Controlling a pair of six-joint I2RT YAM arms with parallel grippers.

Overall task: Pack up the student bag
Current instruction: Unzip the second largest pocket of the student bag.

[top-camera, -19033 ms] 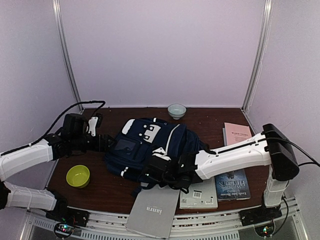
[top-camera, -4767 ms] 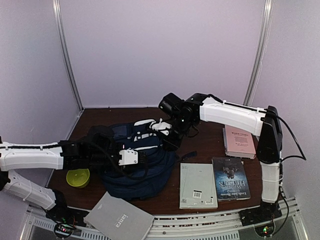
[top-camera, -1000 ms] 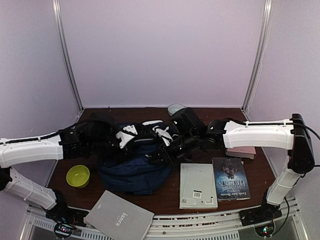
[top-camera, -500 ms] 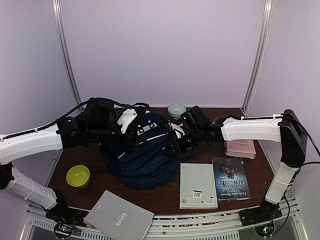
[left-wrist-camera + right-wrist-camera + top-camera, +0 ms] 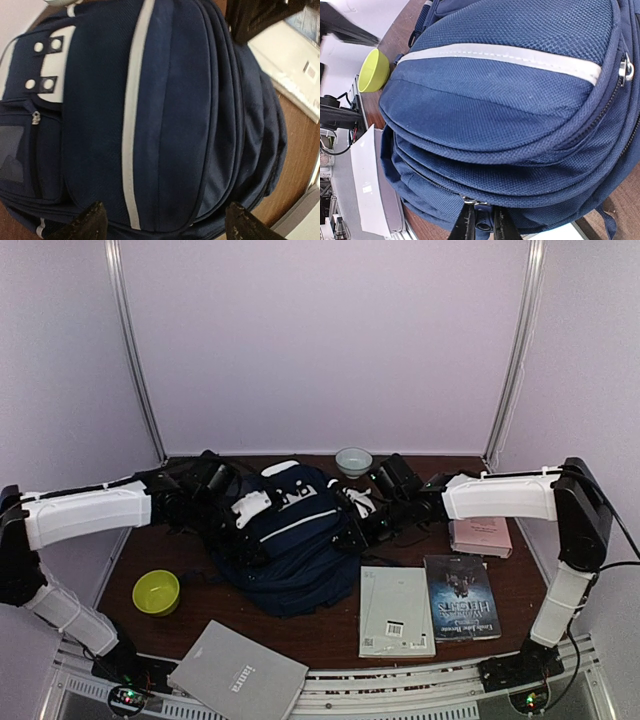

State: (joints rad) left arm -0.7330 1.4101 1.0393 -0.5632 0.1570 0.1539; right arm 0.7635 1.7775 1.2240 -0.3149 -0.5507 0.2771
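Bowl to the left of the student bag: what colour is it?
The bowl beside the student bag is lime green, clearest in the top external view.

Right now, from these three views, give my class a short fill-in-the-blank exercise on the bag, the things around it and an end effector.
1. The thin stripes on the student bag are ___.
2. The left end effector has its jaws ___.
3. The green bowl sits on the robot's ___ side of the bag.
4. The pink book lies beside the ___ arm.
Missing words: white; open; left; right.
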